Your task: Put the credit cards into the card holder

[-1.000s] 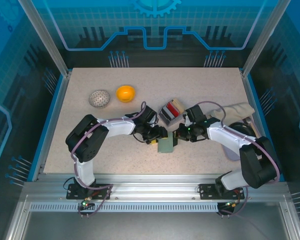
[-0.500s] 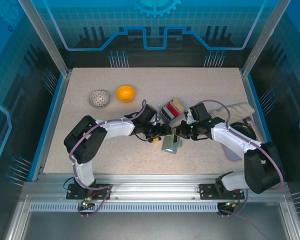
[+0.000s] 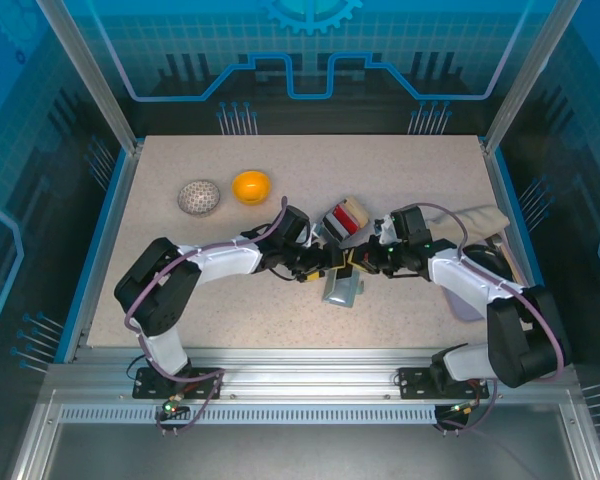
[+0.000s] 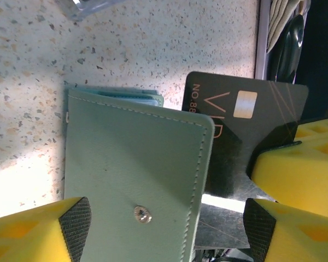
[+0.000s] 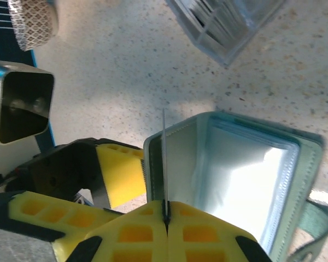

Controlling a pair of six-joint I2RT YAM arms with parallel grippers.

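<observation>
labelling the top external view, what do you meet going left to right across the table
grey patterned ball → orange round object → stack of credit cards → beige cloth
</observation>
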